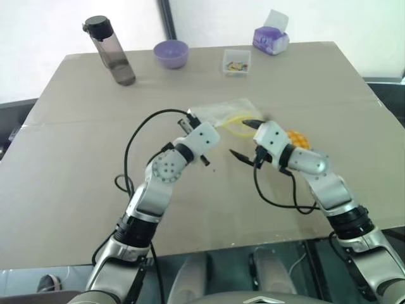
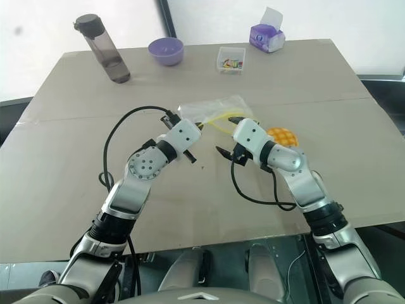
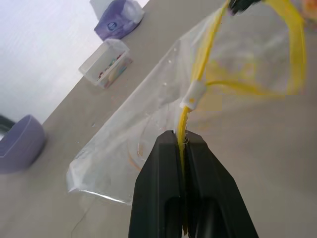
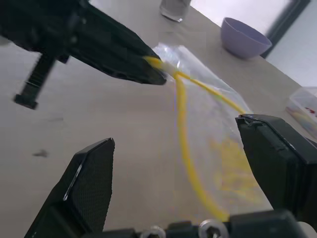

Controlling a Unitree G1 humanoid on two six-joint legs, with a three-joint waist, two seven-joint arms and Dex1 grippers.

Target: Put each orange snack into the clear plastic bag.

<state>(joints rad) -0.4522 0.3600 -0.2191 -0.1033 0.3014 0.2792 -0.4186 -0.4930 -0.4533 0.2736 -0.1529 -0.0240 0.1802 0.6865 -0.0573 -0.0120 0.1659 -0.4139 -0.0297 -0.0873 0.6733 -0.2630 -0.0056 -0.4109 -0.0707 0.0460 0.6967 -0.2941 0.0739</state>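
Note:
The clear plastic bag (image 1: 218,113) lies crinkled at the middle of the table, its yellow strip lifted off the surface. My left gripper (image 3: 182,144) is shut on that yellow strip and holds the bag's edge up. My right gripper (image 1: 245,138) stands open just right of the bag's mouth, with nothing between its fingers (image 4: 91,173); the yellow strip curves through the space ahead of them. The orange snack (image 2: 283,136), a round bun with a grid top, rests on the table right behind my right hand, partly hidden by it.
Along the far edge of the table (image 1: 76,190) stand a dark water bottle (image 1: 111,54), a purple bowl (image 1: 171,54), a small clear box of colourful bits (image 1: 236,62) and a purple tissue pack (image 1: 271,38). Black cables loop beside both wrists.

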